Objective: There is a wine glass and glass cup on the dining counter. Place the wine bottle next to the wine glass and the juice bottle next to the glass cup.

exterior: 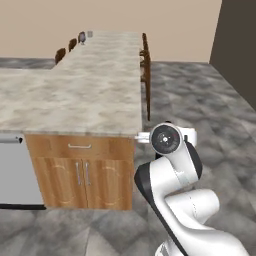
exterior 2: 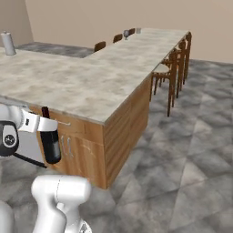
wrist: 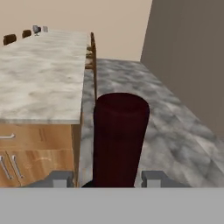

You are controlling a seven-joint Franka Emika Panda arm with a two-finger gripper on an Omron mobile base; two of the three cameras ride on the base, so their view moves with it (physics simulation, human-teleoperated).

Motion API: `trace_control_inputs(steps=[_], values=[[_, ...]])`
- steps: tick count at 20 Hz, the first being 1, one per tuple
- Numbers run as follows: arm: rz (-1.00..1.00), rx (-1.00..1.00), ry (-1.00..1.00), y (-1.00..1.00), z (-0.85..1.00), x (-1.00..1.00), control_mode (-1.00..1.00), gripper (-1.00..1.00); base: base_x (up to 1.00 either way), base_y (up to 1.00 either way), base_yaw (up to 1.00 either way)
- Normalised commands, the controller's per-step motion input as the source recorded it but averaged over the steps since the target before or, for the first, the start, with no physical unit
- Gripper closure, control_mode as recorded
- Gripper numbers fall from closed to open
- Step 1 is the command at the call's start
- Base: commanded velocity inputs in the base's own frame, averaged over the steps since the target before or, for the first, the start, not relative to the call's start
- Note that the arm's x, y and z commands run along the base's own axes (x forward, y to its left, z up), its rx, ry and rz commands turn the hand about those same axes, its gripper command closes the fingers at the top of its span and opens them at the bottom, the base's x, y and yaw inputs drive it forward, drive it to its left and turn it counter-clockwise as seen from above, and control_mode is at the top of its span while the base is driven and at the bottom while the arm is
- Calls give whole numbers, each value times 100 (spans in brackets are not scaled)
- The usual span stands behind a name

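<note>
My gripper (exterior 2: 45,124) is shut on the wine bottle (exterior 2: 51,144), a near-black bottle with a dark-red neck, held upright in the air just off the near corner of the dining counter (exterior 2: 91,82). In the hand view the wine bottle's (wrist: 120,140) dark-red neck stands between the two fingertips (wrist: 57,178). At the counter's far end stand the wine glass (exterior 2: 126,35) and, just right of it, the glass cup (exterior 2: 138,31). Both are tiny in the left base view, wine glass (exterior: 81,36) and glass cup (exterior: 90,34). The juice bottle is out of view.
Wooden stools (exterior 2: 175,63) line the counter's right side, and chair backs (exterior: 60,54) show along its far left side. Wooden cabinet doors (exterior: 82,175) and a grey appliance front (exterior: 12,170) face me. A grey cylinder (exterior 2: 7,43) stands at the far left. Open floor (exterior 2: 182,150) lies to the right.
</note>
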Motion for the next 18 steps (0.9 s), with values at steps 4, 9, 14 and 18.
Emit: trace_control_inputs(steps=[4,9,14,18], values=[[0,0,0,0,0,0,100,100,24,-73,0],[0,0,0,0,0,0,100,100,24,-71,0],[0,0,0,0,0,0,100,100,28,-70,0],[0,0,0,0,0,0,100,100,36,-66,0]])
